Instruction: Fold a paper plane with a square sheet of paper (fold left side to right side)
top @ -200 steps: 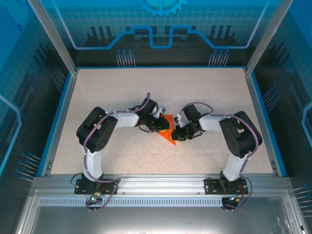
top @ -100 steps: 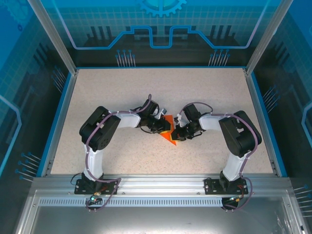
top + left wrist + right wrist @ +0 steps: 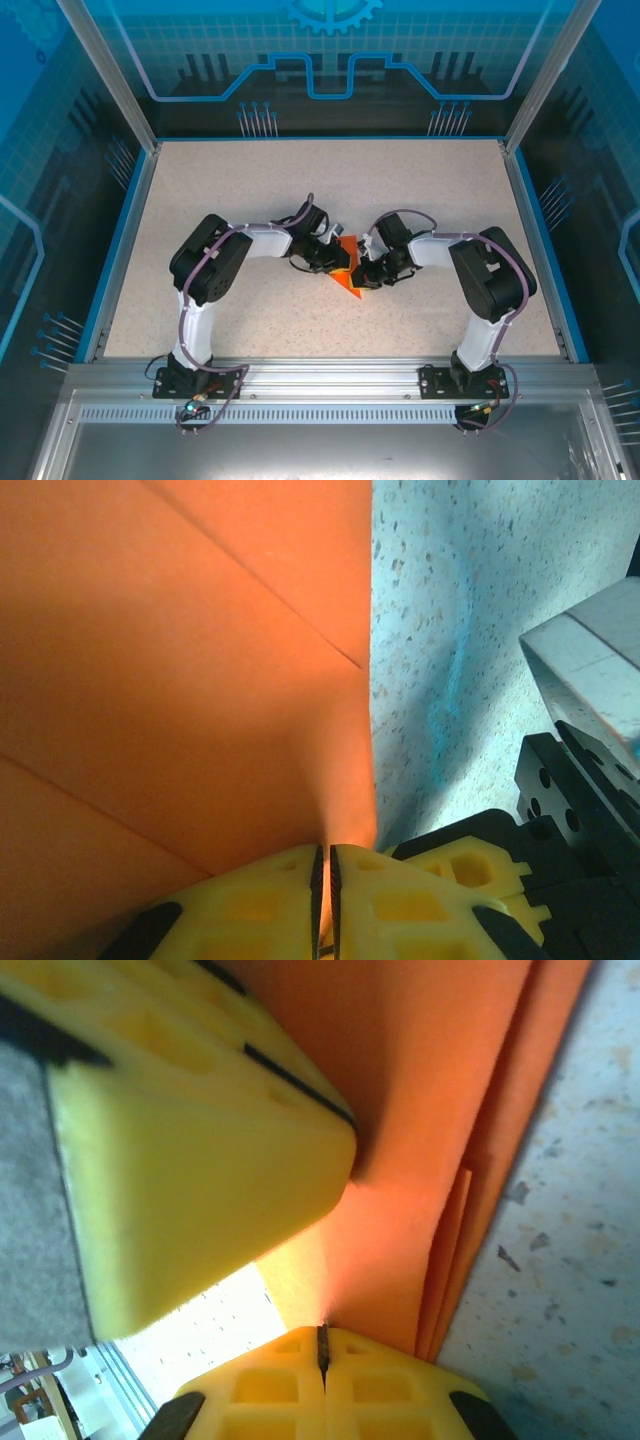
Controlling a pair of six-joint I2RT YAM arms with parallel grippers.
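Fingers [image 3: 270,890] on orange paper [image 3: 150,680], speckled beige table [image 3: 250,190], blue walls [image 3: 330,50].

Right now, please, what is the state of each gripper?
Left gripper: slightly open, over the orange paper.
Right gripper: closed, pinching the same paper.

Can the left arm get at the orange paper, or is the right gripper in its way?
Probably yes: the left gripper looks slightly open at the edge of the paper. The right gripper pinches the same sheet close by without blocking it.
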